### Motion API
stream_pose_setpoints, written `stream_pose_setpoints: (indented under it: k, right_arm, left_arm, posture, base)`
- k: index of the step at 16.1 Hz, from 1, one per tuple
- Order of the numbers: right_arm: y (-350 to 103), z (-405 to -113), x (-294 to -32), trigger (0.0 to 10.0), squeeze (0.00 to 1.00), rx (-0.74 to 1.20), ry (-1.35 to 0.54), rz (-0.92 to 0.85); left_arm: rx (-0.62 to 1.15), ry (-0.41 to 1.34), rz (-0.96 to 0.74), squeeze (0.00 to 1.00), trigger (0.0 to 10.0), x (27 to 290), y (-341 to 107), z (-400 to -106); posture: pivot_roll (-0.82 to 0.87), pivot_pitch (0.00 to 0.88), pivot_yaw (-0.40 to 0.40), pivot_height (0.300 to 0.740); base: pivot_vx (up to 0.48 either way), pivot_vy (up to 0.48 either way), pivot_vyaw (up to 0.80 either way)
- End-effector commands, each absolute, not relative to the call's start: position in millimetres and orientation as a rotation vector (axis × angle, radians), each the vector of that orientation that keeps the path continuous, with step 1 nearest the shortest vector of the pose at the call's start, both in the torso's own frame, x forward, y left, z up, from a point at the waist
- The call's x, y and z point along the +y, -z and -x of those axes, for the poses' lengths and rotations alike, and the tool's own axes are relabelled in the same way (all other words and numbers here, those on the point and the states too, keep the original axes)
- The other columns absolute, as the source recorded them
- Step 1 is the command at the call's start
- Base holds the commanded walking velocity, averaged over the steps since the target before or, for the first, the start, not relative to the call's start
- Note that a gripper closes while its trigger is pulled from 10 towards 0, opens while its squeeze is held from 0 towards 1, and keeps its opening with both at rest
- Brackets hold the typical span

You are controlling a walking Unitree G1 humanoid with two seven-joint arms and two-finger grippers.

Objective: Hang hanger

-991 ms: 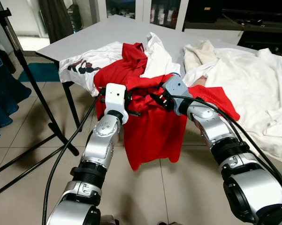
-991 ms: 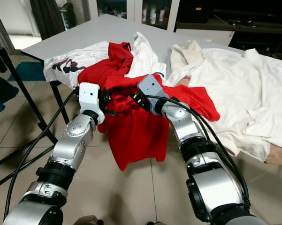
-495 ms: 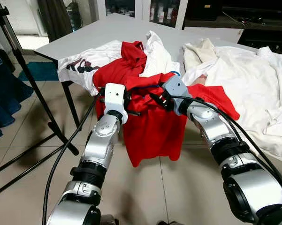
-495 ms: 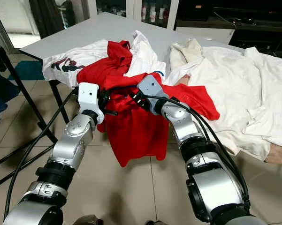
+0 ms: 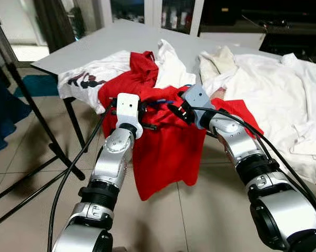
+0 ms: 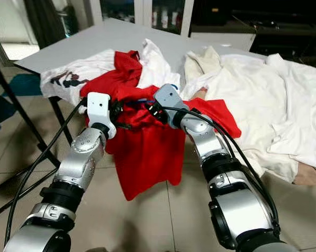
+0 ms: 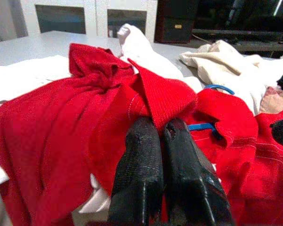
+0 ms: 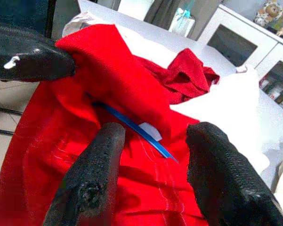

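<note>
Red cloth hangs nearest, off the bench edge: the shirt (image 5: 165, 152) droops toward the floor between both arms. The left claw (image 7: 162, 136) is clenched on a fold of it, fingers pressed together with fabric pinched at the tips. The right claw (image 8: 153, 141) stands released, its two fingers spread to either side of a thin blue hanger (image 8: 132, 129) that lies inside the shirt near the white label, not touching it as far as I can tell.

Compared with a second ago, the shirt's hem sits a little lower and its upper edge looks pulled tauter between the claws; the whole scene has also shifted, so the head camera has moved, and part of that change may be only the view. Both claws hold much the same place against the shirt as before. My reading: the hanger is still being worked into the shirt, so hanging it is some way off.

Farther back, the shirt's other end (image 5: 142, 65) lies bunched on the bench (image 5: 94, 44) among white clothes (image 5: 273, 89), and a dark stand (image 5: 21, 94) rises at the left.
</note>
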State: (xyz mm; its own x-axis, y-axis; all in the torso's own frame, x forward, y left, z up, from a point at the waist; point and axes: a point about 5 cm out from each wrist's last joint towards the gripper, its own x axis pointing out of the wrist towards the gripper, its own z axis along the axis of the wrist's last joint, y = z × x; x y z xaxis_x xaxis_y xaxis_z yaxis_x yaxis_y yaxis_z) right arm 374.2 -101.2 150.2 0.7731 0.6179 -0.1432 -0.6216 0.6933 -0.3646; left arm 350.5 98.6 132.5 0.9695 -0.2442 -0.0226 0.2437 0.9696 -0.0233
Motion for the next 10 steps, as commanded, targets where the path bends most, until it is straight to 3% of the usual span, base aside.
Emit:
stream_pose_setpoints:
  k: [1,10]
  right_arm:
    - [-152.0,-374.1,-103.5,10.0,0.0,0.002,-0.68,0.395]
    - [-152.2,-373.5,-102.8,10.0,0.0,-0.001,-0.682,0.388]
  left_arm:
    - [0.029,0.26,0.018,0.0,10.0,96.4,-134.7,-352.1]
    - [0.028,0.263,0.017,0.0,10.0,96.1,-134.8,-352.0]
  posture:
    - [0.09,0.0,-0.009,0.74]
    - [0.09,0.0,-0.006,0.74]
  base:
    - [0.33,0.0,0.0]
    - [0.336,0.0,0.0]
